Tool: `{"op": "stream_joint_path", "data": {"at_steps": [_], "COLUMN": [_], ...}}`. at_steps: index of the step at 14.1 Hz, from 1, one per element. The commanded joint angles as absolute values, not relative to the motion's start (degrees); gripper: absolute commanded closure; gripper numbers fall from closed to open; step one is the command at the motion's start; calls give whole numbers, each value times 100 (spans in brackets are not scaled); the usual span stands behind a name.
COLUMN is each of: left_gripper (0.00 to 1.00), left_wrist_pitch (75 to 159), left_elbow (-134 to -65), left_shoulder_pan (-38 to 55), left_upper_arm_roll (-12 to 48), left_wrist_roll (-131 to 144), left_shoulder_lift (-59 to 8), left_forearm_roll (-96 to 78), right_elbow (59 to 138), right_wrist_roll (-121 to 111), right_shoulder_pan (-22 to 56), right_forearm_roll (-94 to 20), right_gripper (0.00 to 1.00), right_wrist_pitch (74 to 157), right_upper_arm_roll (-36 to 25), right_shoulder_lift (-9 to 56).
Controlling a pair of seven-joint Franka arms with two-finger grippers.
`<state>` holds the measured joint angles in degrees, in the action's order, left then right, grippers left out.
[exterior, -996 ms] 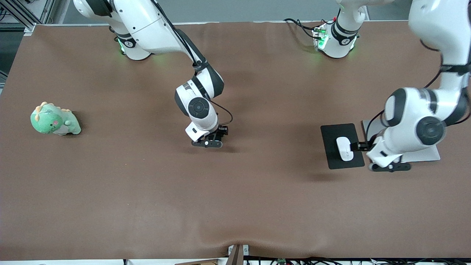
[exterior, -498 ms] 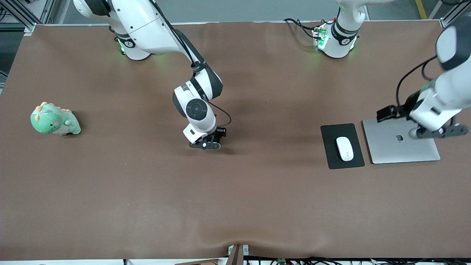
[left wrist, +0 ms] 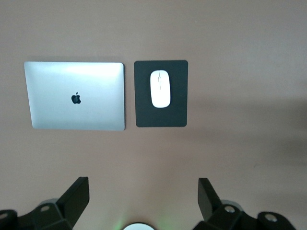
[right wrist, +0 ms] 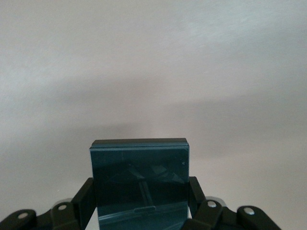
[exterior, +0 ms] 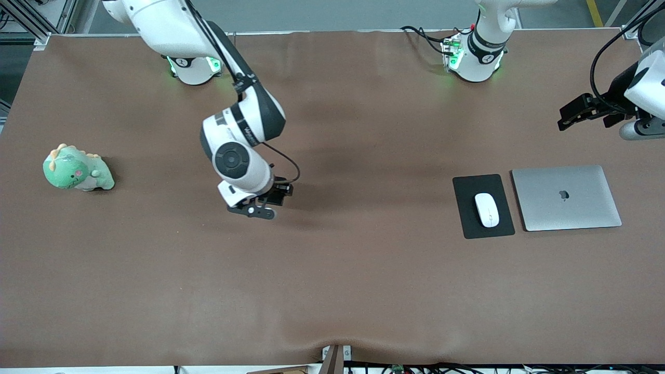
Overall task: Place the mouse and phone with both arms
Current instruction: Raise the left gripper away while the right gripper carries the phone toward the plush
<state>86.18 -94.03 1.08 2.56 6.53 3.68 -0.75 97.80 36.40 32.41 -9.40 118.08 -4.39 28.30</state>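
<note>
The right claw (exterior: 253,210) hangs over the bare middle of the table (exterior: 363,285), its fingers (right wrist: 82,199) clamped on the phone (right wrist: 139,184). The left claw (left wrist: 143,201) is raised over the table at the left arm's end, spread wide and holding nothing. The mouse (exterior: 487,210) lies on the black pad (exterior: 467,208), just beside the closed laptop (exterior: 566,197).

The left gripper (exterior: 631,130) has lifted clear of the mouse (exterior: 487,210) and laptop (exterior: 566,198) and withdrawn toward 1 o'clock, now over bare table at the left arm's end with its fingers (left wrist: 76,196) spread and empty. The right gripper (exterior: 253,210), clamped on the phone (right wrist: 139,184), has shifted toward 9 o'clock, closer to the right arm's end of the table.
</note>
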Motion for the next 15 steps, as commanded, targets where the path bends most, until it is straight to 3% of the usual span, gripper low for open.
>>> {"op": "stream_joint_path", "data": {"at_steps": [1,8,15], "left_gripper": [0,0,0], "left_wrist_pitch": [8420,8473,8481], "left_elbow": [-9272,-9184,-9158], "left_shoulder_pan": [150,123,132], "left_upper_arm_roll": [202,193,193], "left_wrist_roll": [431,316,334], "left_shoulder_lift": [281,229,176], "left_forearm_roll": [-185,-176,-158], "right_elbow": [10265,11380,12145], "right_wrist_roll": [3472,2067,1468], "right_shoulder_pan": [2954,2031,1328], "right_forearm_roll": [-976,-949,-502], "right_gripper": [100,100,100], "right_wrist_pitch": [11812,11733,11856], "right_upper_arm_roll": [-352,-378,-422], "right_shoulder_lift": [2365,1513,1134]}}
